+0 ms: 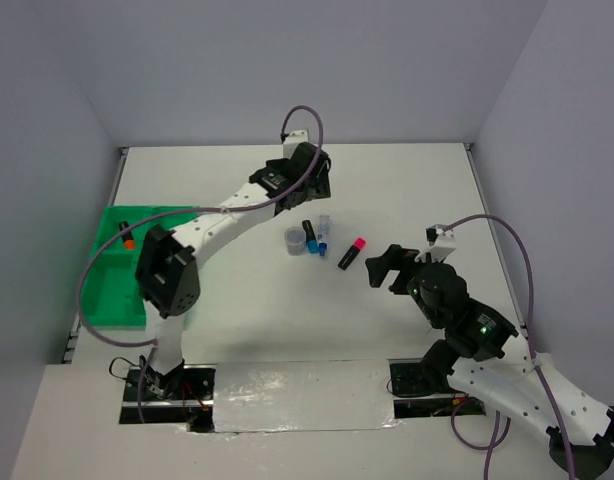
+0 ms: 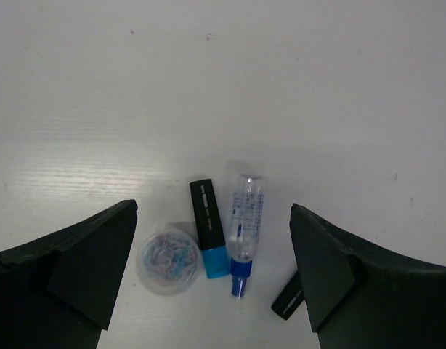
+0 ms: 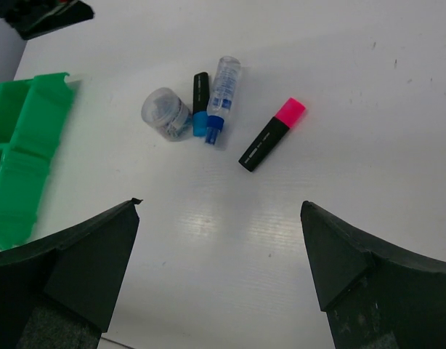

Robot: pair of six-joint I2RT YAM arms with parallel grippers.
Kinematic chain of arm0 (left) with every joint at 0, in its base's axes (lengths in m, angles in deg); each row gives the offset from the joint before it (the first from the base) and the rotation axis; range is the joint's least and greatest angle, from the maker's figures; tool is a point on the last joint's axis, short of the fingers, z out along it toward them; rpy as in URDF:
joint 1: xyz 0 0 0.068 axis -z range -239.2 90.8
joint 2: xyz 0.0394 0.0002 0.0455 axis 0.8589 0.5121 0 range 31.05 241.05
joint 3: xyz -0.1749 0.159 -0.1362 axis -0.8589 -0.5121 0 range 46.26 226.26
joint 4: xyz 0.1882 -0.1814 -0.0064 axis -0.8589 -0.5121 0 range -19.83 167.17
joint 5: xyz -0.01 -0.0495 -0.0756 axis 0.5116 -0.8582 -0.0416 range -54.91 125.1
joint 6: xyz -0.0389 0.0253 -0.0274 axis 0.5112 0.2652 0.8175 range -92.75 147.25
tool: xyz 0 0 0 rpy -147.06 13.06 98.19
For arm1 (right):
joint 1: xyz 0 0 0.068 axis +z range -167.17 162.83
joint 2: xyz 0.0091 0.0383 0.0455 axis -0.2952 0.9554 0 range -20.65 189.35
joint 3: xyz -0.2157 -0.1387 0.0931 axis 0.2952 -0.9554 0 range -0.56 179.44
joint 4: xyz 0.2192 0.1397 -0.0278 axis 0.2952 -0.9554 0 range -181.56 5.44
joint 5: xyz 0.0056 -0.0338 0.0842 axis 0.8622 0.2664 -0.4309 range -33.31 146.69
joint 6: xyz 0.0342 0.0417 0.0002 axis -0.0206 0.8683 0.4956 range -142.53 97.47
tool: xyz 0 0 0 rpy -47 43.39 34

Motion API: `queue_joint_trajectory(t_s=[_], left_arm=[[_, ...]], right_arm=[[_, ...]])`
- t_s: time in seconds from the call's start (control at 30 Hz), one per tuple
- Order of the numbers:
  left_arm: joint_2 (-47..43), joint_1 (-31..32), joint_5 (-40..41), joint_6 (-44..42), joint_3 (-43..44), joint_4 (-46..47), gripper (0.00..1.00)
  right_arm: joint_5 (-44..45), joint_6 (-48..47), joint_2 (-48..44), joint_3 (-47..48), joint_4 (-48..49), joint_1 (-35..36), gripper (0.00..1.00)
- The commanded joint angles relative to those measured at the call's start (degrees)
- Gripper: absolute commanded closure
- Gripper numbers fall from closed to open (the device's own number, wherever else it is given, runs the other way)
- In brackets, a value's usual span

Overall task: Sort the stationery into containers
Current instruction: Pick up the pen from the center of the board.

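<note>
— Well, which piece suits your left gripper [image 1: 313,180]?
— It hangs wide open, empty, over the blue-capped highlighter [image 2: 208,229]: probably light, stiff, slick. Pinch the black barrel mid-length.
— What crowds it?
— A paper-clip tub [image 2: 167,260] just left, a clear bottle [image 2: 245,218] just right. Your right gripper [image 1: 385,270], wide too, is near the pink highlighter [image 3: 272,134]; the green tray [image 1: 112,300] sits at the left edge.

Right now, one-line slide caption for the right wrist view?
Open right gripper above a pink highlighter, blue-capped marker, clear bottle and round tub on the white table, green tray at left.
</note>
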Motion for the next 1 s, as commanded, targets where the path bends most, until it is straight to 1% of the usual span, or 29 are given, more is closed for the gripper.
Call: queue_joint_trajectory(t_s=[0.0,0.07,0.17,0.23,0.37,0.6,0.7,0.97], left_arm=[[8.0,0.1,1.0,3.5,6.6,-4.7,0.02],[10.8,0.1,1.3,4.7,10.0,-6.7,0.02],[14.1,0.1,2.1,7.0,10.9,-8.6,0.02],[15.1,0.1,2.6,9.2,10.7,-9.5,0.04],[15.3,0.1,2.0,11.4,7.5,-8.3,0.06],[19.0,0.1,-1.5,12.8,8.1,-8.0,0.09],[20.7,0.1,-0.6,13.8,9.8,-9.9,0.12],[24.2,0.1,-0.5,14.1,10.2,-9.9,0.15]], right_arm=[[1.2,2.2,0.8,0.4,-0.6,-0.3,0.0],[0.5,2.4,1.1,-0.1,-0.2,-0.3,0.0],[-0.1,2.1,1.0,-0.9,0.1,-0.2,0.0],[-0.2,1.7,0.7,-1.2,0.3,-0.3,0.0],[-0.9,1.4,0.1,-2.0,0.9,-0.3,0.0],[-3.4,0.5,0.2,-2.7,2.1,-0.3,0.0],[-3.8,-0.1,0.1,-2.9,2.3,-0.3,0.0],[-4.5,-1.0,-0.7,-3.3,2.3,-0.3,0.0]])
